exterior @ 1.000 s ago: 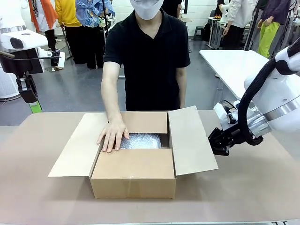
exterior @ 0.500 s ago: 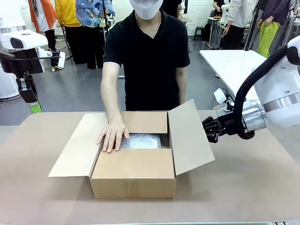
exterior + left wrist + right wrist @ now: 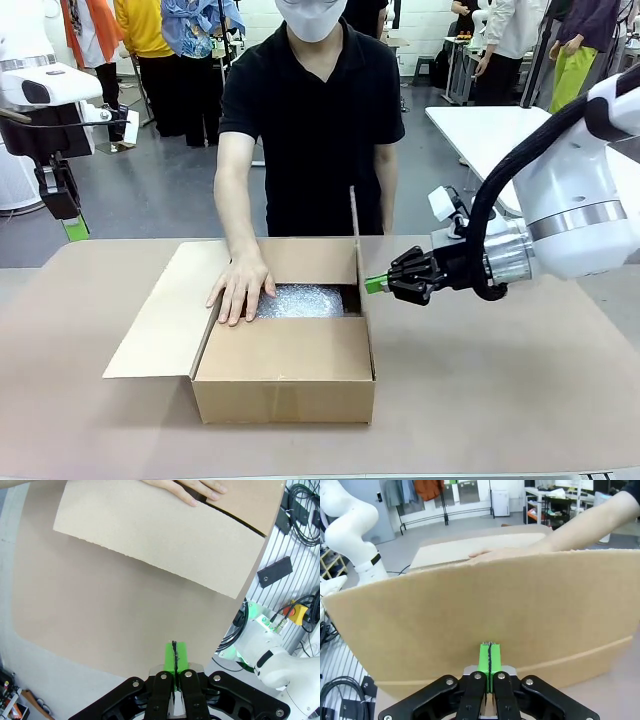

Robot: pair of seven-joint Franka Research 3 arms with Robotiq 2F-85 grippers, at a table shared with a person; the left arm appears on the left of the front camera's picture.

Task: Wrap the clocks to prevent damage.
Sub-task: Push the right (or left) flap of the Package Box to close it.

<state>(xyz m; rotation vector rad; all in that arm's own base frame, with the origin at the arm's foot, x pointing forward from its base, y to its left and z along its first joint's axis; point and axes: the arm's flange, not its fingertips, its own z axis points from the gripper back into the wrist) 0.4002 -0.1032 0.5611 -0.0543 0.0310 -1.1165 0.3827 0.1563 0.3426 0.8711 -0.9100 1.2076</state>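
On the tan table sits a brown cardboard box, its three-o'clock flap upright against the clenched, empty right gripper. Inside lies a silvery bubble-wrapped bundle, likely the clocks: wrapping looks done, flaps remain. At ten o'clock hangs the left gripper, clenched, empty.

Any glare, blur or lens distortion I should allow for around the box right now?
Front view: even light, sharp; the bubble wrap in the box glints white, so nothing under it reads. Right wrist view: upright flap close, in focus, its top edge bowed by the wide lens. Left wrist view: sharp, table edge curved too.
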